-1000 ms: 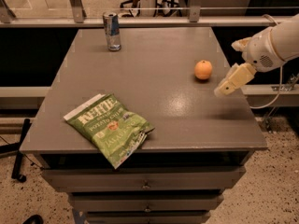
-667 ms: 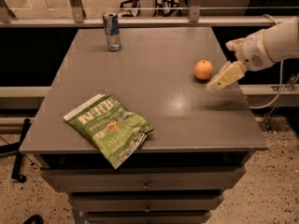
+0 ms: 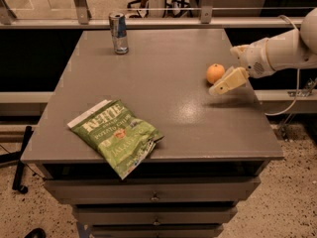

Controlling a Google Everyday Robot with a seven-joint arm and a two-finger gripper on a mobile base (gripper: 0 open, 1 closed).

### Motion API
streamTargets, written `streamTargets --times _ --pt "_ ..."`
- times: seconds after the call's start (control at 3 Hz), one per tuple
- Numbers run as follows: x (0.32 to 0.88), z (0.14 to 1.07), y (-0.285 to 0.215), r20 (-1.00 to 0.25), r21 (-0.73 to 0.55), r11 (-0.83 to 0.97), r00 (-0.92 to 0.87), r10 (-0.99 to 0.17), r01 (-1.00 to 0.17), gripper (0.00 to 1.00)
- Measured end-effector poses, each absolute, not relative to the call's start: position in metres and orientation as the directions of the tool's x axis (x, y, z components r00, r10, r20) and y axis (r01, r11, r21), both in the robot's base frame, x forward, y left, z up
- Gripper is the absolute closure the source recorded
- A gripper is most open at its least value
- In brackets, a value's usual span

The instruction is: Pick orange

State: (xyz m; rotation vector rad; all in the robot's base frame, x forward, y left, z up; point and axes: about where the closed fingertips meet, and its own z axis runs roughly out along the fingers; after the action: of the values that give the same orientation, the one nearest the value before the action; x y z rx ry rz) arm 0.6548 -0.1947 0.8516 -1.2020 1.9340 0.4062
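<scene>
The orange [image 3: 215,73] is a small round fruit resting on the grey table [image 3: 168,108], near its right edge. My gripper [image 3: 224,83] comes in from the right on a white arm [image 3: 277,53]. It hovers low over the table, right beside the orange on its right and near side. It holds nothing.
A silver and blue drink can [image 3: 118,32] stands at the table's back left. A green chip bag [image 3: 115,135] lies at the front left, overhanging the front edge a little. Drawers sit under the table. A rail runs behind it.
My gripper has moved left and a little farther back, from the table's right edge to right beside the orange. The orange, can and bag have not moved.
</scene>
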Motion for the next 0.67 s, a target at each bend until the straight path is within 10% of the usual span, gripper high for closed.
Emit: streamTargets --times 0.67 --pt "0.667 0.8358 -0.1943 -0.787 -0.098 0.518 -0.253 -0.563 -0.85 0.41"
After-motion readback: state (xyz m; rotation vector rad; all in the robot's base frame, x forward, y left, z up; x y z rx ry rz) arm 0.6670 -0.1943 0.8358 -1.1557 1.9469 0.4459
